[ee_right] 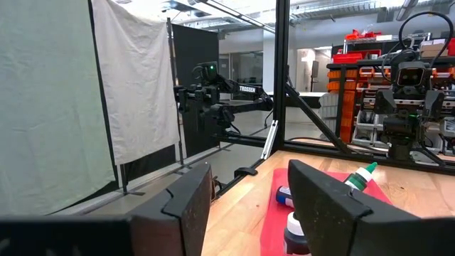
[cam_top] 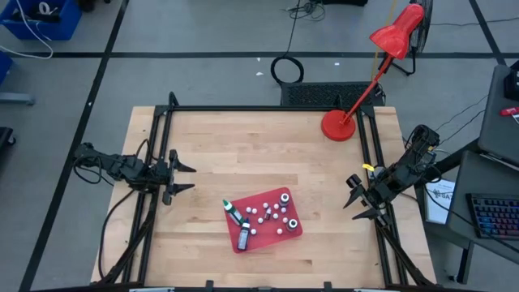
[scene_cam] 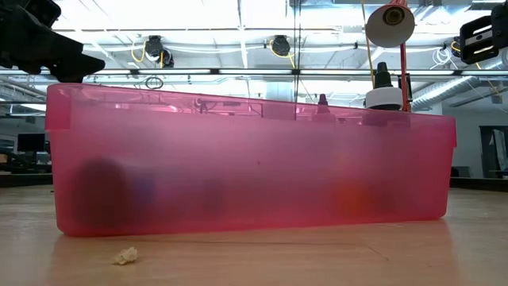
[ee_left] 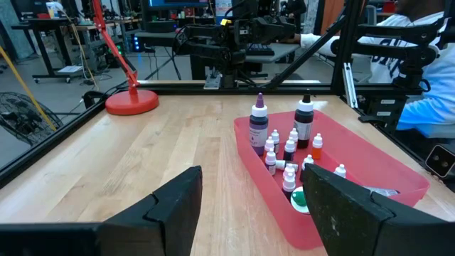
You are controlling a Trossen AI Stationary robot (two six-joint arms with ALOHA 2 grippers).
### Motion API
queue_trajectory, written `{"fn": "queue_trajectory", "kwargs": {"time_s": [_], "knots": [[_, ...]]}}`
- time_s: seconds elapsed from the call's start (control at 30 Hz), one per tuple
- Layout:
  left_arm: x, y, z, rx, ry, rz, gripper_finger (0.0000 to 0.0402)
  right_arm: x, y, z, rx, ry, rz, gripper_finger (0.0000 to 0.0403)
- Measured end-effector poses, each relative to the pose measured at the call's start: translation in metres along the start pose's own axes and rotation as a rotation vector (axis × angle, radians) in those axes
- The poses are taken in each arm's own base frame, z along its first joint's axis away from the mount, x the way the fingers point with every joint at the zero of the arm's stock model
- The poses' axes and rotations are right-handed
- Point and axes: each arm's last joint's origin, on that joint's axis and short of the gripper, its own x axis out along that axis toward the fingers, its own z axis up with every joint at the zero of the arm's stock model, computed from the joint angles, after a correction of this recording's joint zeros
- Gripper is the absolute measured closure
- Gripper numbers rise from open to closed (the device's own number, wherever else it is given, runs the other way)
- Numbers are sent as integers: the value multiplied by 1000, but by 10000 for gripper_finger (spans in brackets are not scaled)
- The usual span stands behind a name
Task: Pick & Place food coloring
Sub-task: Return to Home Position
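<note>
Wooden table (cam_top: 243, 146), pale butcher-block planks, boxed in by a black metal frame. Left gripper (cam_top: 188, 178) sat at the left edge of the table, fingers spread apart, holding nothing; in its own wrist view the left gripper (ee_left: 252, 174) showed a wide gap with the bin beyond. Right gripper (cam_top: 353, 196) sat at the right edge, fingers also apart and empty, same gap in the right wrist view (ee_right: 249, 171). Pink bin (cam_top: 261, 199), shallow rectangular translucent plastic, sat mid-table toward the near edge, turned at an angle, well apart from both grippers; in the low view its frosted wall (scene_cam: 254, 167) filled most of the frame, with contents only blurry dark and orange smudges behind it. Red desk lamp (cam_top: 339, 126), round flat base and thin slanted arm, stood at the far right corner. Inside the bin: a green-capped bottle (cam_top: 233, 212) lying at the left end, a dark bottle (cam_top: 243, 236) lying beside it, a taller purple-tipped bottle (ee_left: 259, 124) and a black bottle (ee_left: 304, 121) standing upright. The food coloring bottles (cam_top: 276, 215) were all inside the bin, tiny dropper shapes with whitish tips standing in a loose cluster (ee_left: 290, 148), one orange-bodied (ee_left: 316, 147). Exact count could not be told. A small pale crumb (scene_cam: 125, 256) lay on the table just in front of the bin.
</note>
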Motion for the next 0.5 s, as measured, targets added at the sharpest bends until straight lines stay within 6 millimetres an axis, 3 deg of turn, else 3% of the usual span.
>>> {"fn": "queue_trajectory", "kwargs": {"time_s": [0.5], "knots": [[0,0,0,0,0,0,158,0,0,0,0,0,0,226]]}}
